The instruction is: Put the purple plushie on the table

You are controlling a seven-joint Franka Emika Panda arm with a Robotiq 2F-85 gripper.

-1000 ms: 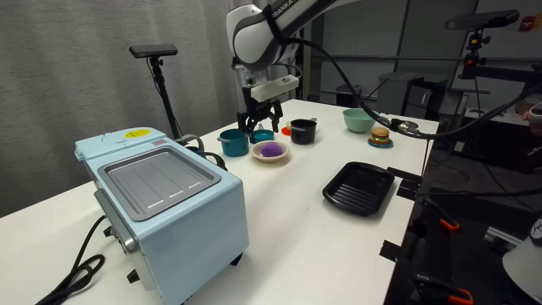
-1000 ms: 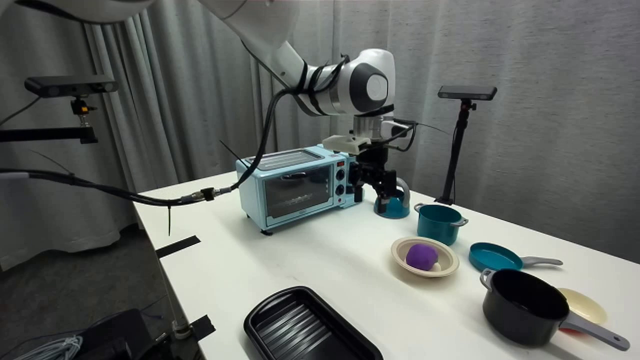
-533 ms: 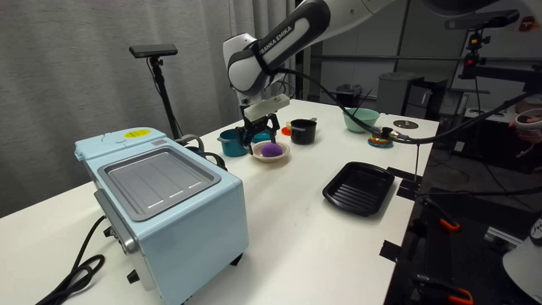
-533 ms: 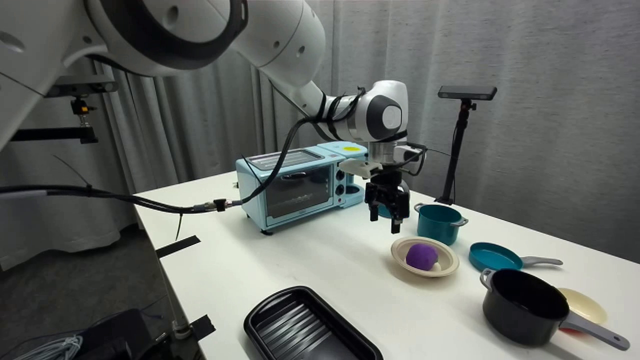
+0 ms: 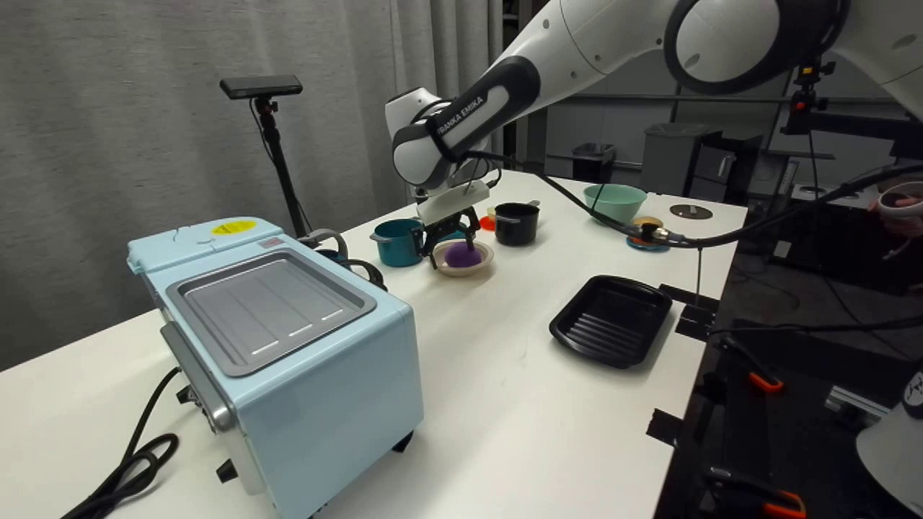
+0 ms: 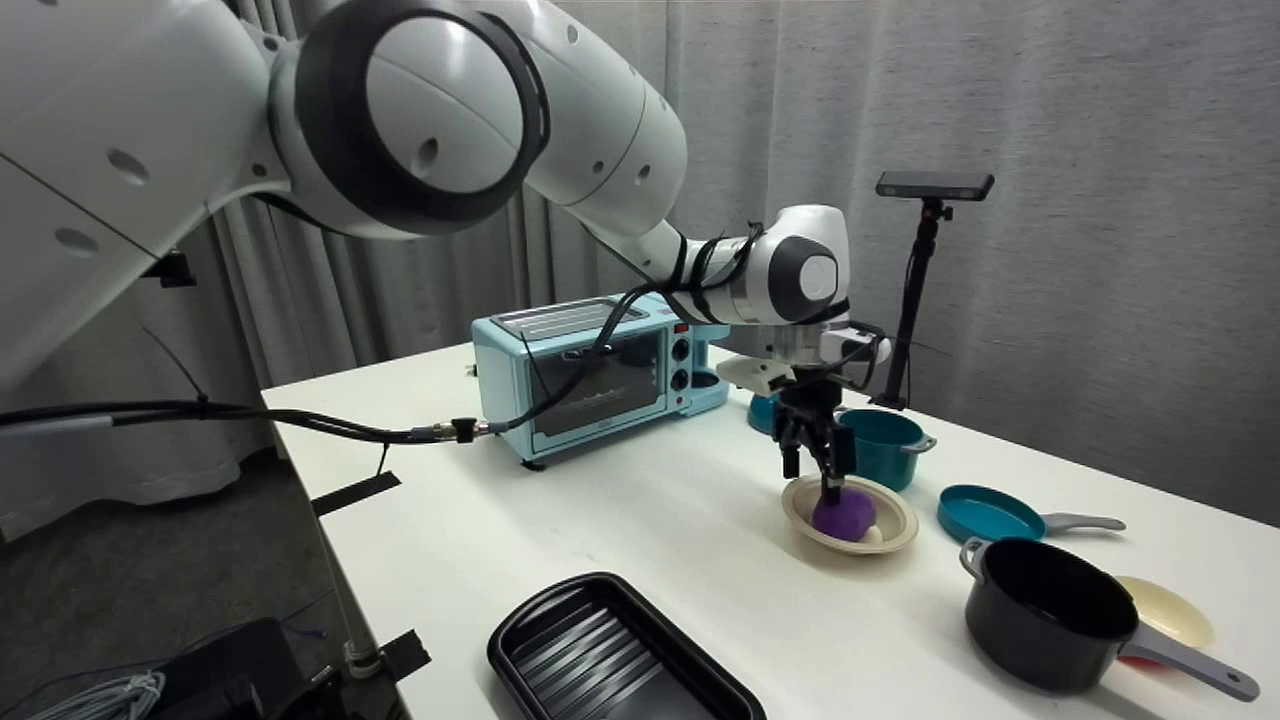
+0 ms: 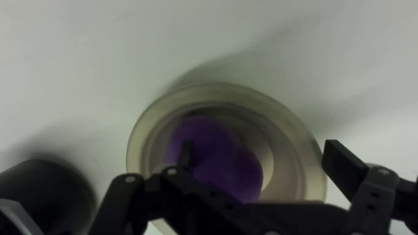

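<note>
The purple plushie (image 5: 462,254) lies in a beige bowl (image 5: 454,272) on the white table (image 5: 490,375). The plushie (image 6: 845,520) and the bowl (image 6: 905,532) also show in an exterior view. My gripper (image 6: 811,478) is open and low over the bowl, pointing down. In the wrist view my gripper (image 7: 259,151) has its fingers wide apart. One finger (image 7: 186,153) overlaps the plushie (image 7: 212,143); I cannot tell if it touches. The opposite finger (image 7: 343,166) is at the bowl's outer rim. The gripper hides part of the plushie.
A teal pot (image 6: 880,465), a teal pan (image 6: 985,512) and a black pot (image 6: 1045,620) stand near the bowl. A blue toaster oven (image 5: 339,411) and a black tray (image 5: 613,321) are on the table. A green bowl (image 5: 616,202) stands farther off.
My gripper has come down, staying open, and moved to over the bowl. The plushie and bowl have not moved.
</note>
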